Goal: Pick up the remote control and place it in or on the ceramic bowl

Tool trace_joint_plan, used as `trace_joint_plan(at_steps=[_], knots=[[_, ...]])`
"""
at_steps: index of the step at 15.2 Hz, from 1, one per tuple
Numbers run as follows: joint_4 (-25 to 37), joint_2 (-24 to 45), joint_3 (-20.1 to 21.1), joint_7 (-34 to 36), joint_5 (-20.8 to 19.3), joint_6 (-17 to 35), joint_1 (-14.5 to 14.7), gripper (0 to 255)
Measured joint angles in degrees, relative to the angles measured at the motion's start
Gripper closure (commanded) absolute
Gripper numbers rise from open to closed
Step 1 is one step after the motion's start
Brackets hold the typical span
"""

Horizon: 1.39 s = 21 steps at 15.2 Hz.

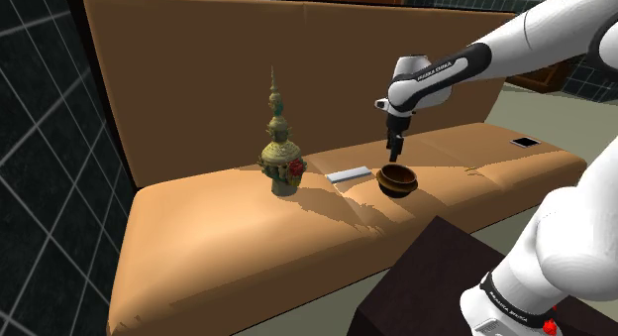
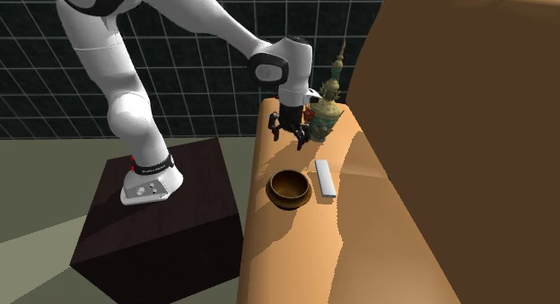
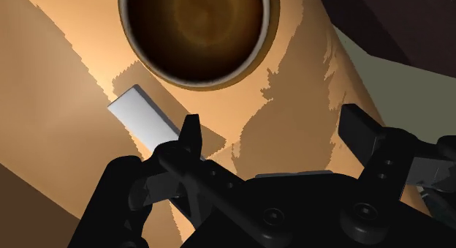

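Note:
A flat white remote control (image 1: 347, 174) lies on the tan sofa seat (image 1: 248, 245), right beside a brown bowl (image 1: 397, 181) that stands empty. My black gripper (image 1: 395, 146) hangs open a little above the seat, just beside the bowl, touching neither thing. From the second exterior view the gripper (image 2: 287, 136) hovers behind the bowl (image 2: 290, 200) and the remote (image 2: 325, 178). In the wrist view the remote (image 3: 142, 115) runs under one fingertip (image 3: 191, 133), the bowl (image 3: 272, 27) sits just ahead, and only bare cushion shows between the fingers.
A tall green and gold ornament (image 1: 280, 151) stands on the seat beyond the remote. The sofa's high backrest (image 1: 198, 76) rises behind. A small black-and-white item (image 1: 522, 143) lies at the shoulder view's right. The dark stand box (image 2: 153, 230) sits against the sofa front.

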Motion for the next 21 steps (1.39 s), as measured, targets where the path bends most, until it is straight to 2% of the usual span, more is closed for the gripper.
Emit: trace_joint_plan(at_steps=[4,11,17,21], knots=[[5.62,10.18,0.45,-8.88,5.82,3.41,-0.8,0],[18.51,26.81,4.87,-21.29,13.44,5.73,-5.17,0],[32.97,40.7,9.39,-27.82,16.03,4.99,-8.81,0],[36.18,44.66,10.52,-29.34,16.53,5.76,-9.81,0]])
